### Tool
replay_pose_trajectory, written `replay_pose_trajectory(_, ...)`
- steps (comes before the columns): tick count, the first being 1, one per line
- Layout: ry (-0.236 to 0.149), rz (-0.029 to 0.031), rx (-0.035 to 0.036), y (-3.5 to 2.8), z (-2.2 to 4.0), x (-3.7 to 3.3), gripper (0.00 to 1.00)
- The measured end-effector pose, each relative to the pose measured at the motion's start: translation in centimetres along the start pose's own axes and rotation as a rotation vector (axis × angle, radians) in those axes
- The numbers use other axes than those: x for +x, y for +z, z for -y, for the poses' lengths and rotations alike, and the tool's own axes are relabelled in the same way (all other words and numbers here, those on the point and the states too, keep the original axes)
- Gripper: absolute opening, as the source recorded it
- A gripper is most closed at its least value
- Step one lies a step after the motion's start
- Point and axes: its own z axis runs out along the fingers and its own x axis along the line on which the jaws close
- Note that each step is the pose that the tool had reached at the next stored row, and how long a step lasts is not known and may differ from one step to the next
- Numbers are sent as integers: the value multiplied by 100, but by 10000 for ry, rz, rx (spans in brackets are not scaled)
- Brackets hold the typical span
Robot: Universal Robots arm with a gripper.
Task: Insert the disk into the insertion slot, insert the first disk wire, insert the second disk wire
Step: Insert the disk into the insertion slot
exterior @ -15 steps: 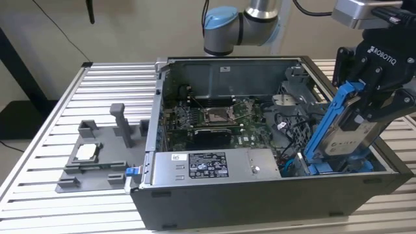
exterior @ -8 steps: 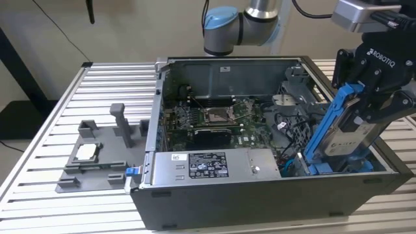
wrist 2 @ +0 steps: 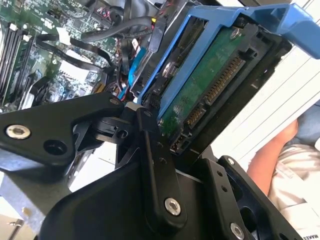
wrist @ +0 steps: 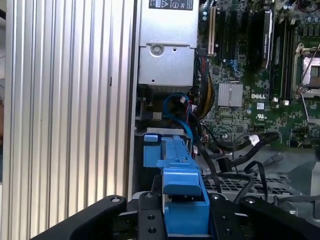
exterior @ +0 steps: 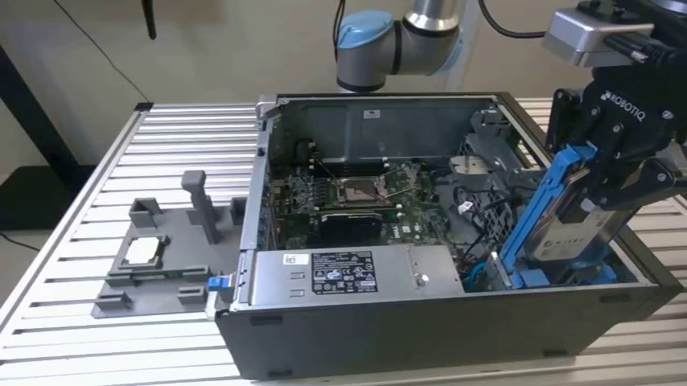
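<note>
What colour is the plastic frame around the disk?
Bright blue. The frame clipped around the disk shows best in the exterior view.

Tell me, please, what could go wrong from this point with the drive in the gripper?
The disk, held by the gripper, leans over the insertion slot; pushed at that tilt, it may jam on the bay's edge. The blue wire and black cables lie beside the slot and could get pinched. A person's arm is close by and could be struck.
</note>
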Motion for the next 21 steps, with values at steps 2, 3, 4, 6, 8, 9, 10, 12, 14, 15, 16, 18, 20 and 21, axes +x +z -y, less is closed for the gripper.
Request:
replay_pose_trajectory(2, 10, 7, 0, 27, 1, -4, 33)
replay_pose_trajectory(3, 17, 13, 0, 41, 2, -6, 33)
replay_pose_trajectory(4, 24, 17, 0, 57, 3, -10, 33)
replay_pose_trajectory(6, 34, 26, 0, 90, 5, -16, 33)
replay_pose_trajectory(8, 41, 31, 0, 125, 6, -18, 33)
replay_pose_trajectory(9, 44, 32, 0, 143, 7, -19, 33)
replay_pose_trajectory(10, 47, 36, 0, 161, 7, -21, 33)
replay_pose_trajectory(12, 51, 56, 1, 190, 9, -25, 33)
replay_pose_trajectory(14, 54, 81, 1, 217, 10, -31, 33)
replay_pose_trajectory(15, 54, 99, 2, 232, 10, -33, 33)
replay_pose_trajectory(16, 55, 116, 2, 246, 11, -35, 33)
replay_pose_trajectory(18, 55, 133, 3, 279, 12, -37, 33)
replay_pose_trajectory(20, 55, 136, 3, 306, 14, -38, 33)
replay_pose_trajectory(21, 55, 135, 2, 309, 14, -38, 33)
